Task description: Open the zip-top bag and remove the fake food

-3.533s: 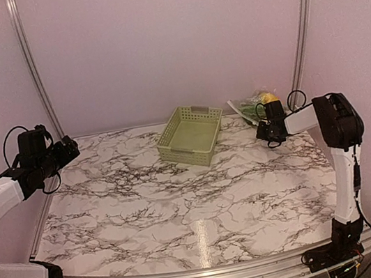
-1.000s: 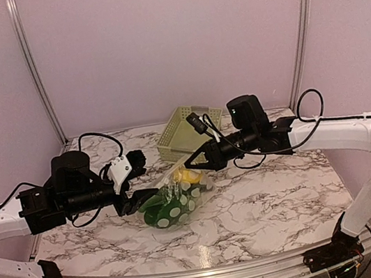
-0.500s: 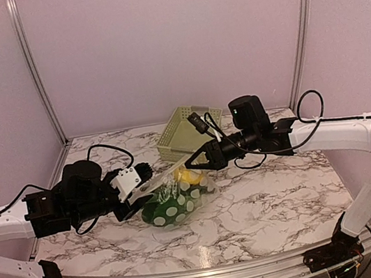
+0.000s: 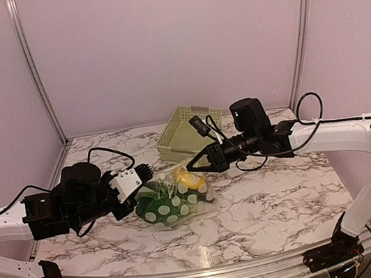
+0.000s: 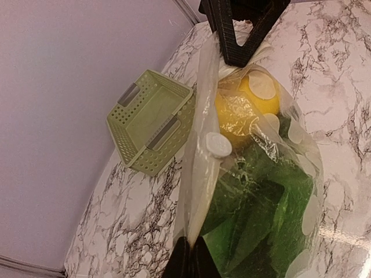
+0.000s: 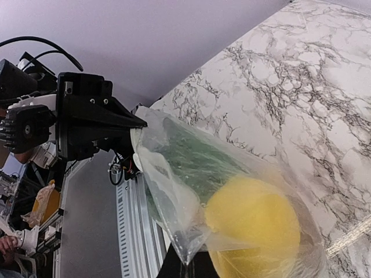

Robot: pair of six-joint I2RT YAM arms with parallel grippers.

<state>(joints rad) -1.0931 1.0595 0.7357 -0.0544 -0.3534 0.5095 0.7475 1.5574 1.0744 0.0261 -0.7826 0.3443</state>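
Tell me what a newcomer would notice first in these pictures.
A clear, crinkly zip-top plastic bag is held in the middle, the left gripper and the right gripper both shut on its top edge. A round yellow plastic lemon and dark green pieces show through it. A pale green slotted plastic basket sits behind, empty.

Bag: the zip-top bag (image 4: 156,188), clear crinkly plastic printed with white round dots, bulging with its load.
Pose: slung over the middle of the table (image 4: 266,204), top edge pulled taut, body sagging below; contact with the table cannot be told.
Grip: one end of the top edge pinched by the left hand (image 5: 188,262), the other by the right hand (image 5: 235,51).
Zip: a pale strip along the taut edge; whether parted cannot be told.
Fake food: a yellow lemon (image 5: 235,119) high inside, near the right hand; a dark green leafy piece (image 5: 255,202) fills the lower part.
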